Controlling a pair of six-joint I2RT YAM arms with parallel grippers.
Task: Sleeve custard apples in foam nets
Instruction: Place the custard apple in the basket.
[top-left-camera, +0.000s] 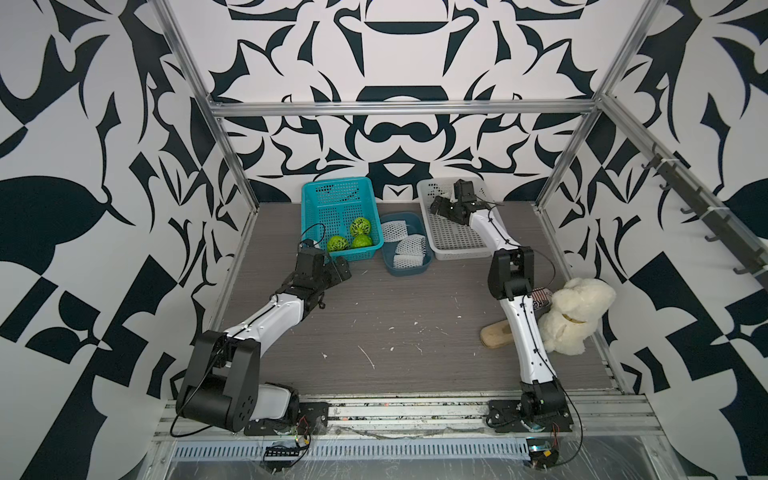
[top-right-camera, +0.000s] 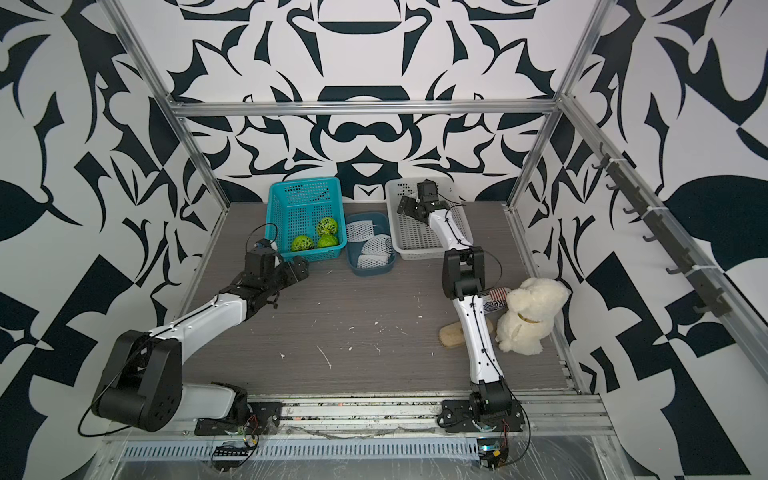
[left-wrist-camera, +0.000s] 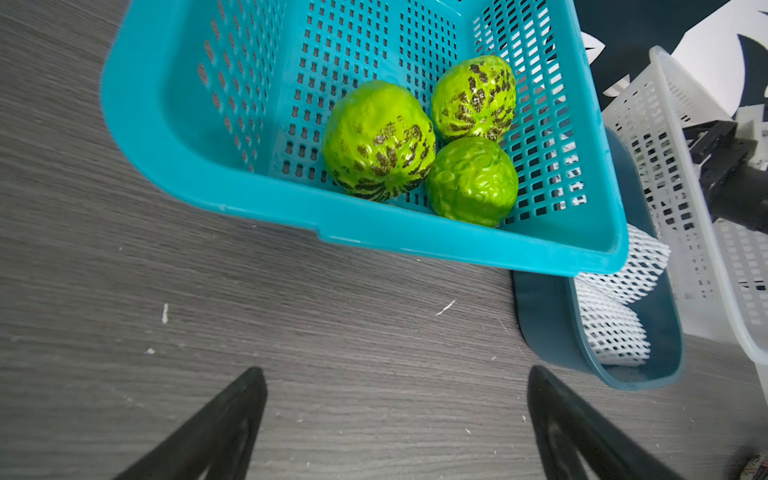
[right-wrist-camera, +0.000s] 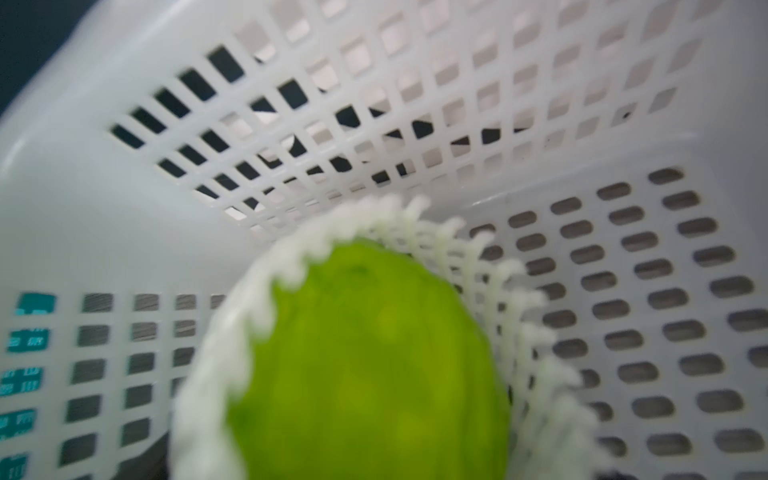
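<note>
Right gripper (top-left-camera: 436, 205), jaw spread unclear: withdraw straight from the round green custard apple (right-wrist-camera: 365, 365) just ahead, without snagging its white foam net (right-wrist-camera: 249, 307).

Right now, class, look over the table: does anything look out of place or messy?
Yes. A cream plush toy sits by the right arm, unrelated to the task, and white flecks litter the grey table.

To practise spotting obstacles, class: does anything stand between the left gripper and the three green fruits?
The near wall of the blue basket stands between the open left gripper and the fruits inside; nothing else visible.
</note>
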